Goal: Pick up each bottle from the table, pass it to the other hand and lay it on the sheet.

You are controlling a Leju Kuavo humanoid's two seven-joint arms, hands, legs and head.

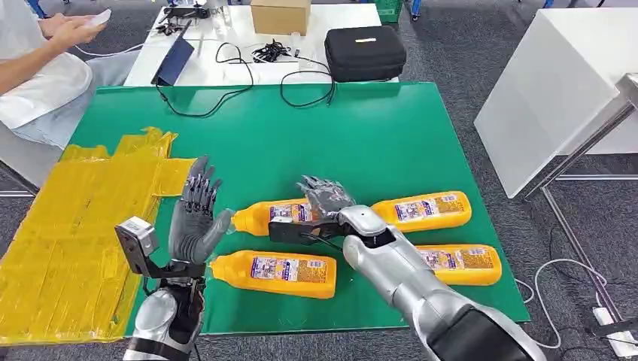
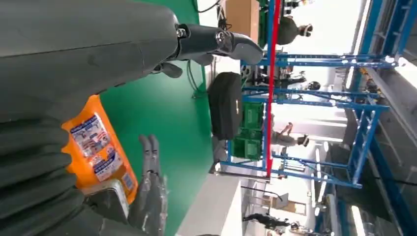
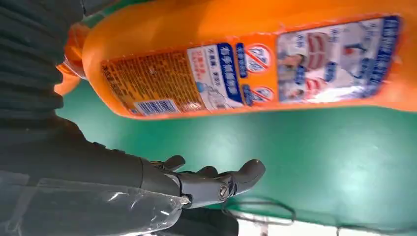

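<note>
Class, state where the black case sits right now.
In the head view, the black case sits on the white table beyond the green mat, right of the cardboard box.

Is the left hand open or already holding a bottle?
Open. In the head view the left hand is raised with fingers spread and nothing in it, left of the nearest bottle, which lies flat on the green table.

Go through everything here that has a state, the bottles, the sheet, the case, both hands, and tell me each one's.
Four orange bottles: lying flat on the green table.
Yellow sheet: spread out, no bottles on it.
Black case: closed.
Left hand: raised, open.
Right hand: open over a bottle.
</note>
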